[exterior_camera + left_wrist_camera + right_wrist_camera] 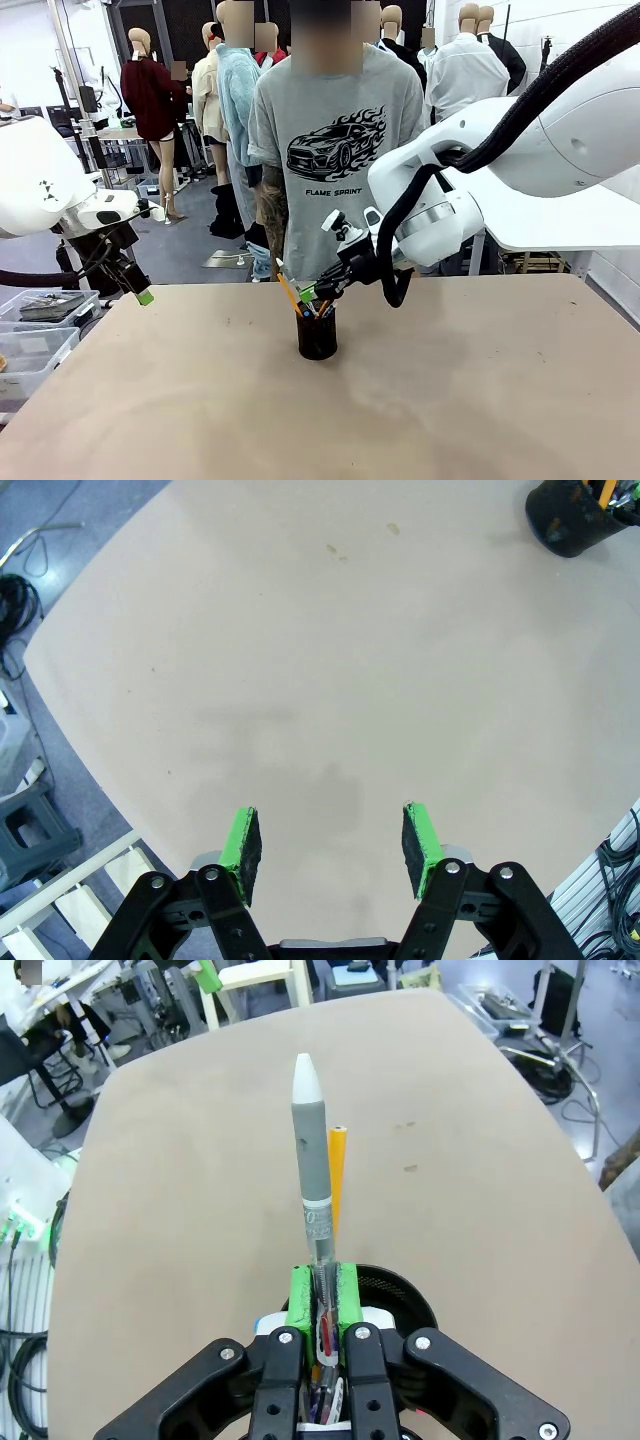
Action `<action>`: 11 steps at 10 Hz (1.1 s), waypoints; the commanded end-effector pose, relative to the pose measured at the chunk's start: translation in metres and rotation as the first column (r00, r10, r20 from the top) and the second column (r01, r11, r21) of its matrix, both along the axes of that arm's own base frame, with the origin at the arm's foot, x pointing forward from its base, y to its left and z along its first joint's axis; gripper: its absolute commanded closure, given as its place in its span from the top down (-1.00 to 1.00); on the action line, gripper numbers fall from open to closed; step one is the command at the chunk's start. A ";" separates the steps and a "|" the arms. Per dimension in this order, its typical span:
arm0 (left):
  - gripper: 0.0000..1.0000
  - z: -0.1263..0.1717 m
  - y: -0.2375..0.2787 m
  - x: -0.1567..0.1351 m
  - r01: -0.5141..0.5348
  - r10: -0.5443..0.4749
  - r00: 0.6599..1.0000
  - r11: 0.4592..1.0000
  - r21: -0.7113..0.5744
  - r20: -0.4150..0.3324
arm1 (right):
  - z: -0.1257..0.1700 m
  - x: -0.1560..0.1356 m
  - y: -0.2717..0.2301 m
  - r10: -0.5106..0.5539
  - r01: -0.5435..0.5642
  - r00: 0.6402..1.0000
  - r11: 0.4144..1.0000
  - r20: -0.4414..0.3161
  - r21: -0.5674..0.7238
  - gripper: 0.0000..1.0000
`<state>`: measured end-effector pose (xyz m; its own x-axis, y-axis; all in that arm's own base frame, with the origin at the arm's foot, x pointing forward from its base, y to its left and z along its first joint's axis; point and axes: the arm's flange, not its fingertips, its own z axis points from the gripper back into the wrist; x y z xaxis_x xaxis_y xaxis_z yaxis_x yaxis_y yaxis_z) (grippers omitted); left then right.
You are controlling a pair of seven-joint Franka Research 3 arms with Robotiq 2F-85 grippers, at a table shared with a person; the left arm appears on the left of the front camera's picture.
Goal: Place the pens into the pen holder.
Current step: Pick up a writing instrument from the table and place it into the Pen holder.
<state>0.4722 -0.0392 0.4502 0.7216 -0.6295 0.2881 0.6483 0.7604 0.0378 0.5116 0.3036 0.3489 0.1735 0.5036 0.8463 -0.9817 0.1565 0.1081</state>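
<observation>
Smooth tan table (pixel 480 390); black mesh pen holder (pixel 317 335); right hand (pixel 320 1290) pinches slim grey pen (pixel 312 1160).

"FLAME SPRINT" under car graphic, person's grey T-shirt (pixel 340 110)

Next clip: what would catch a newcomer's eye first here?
The right end effector, shut on a grey pen right over the black mesh pen holder mid-table, draws the eye first. A yellow-orange pencil already leans out of the holder. The left end effector hangs open over bare table at the robot's left, and a person in a grey car-print T-shirt stands at the far side.
</observation>
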 end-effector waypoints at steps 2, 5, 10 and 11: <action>0.48 0.000 0.003 0.001 0.014 -0.014 1.000 1.000 -0.001 0.012 | -0.006 -0.005 0.001 0.006 -0.005 1.000 1.000 0.022 -0.024 -0.19; 0.48 0.000 0.003 0.001 0.014 -0.014 1.000 1.000 -0.001 0.012 | -0.006 -0.007 0.001 0.006 -0.005 1.000 0.999 0.023 -0.036 -0.05; 0.48 0.000 0.003 0.001 0.014 -0.014 1.000 1.000 -0.001 0.012 | -0.005 -0.009 0.000 0.000 0.002 0.999 0.999 0.038 -0.047 -0.05; 0.48 0.000 0.003 0.001 0.014 -0.014 1.000 1.000 -0.001 0.012 | -0.005 -0.009 0.000 0.000 0.002 0.999 0.999 0.037 -0.049 -0.05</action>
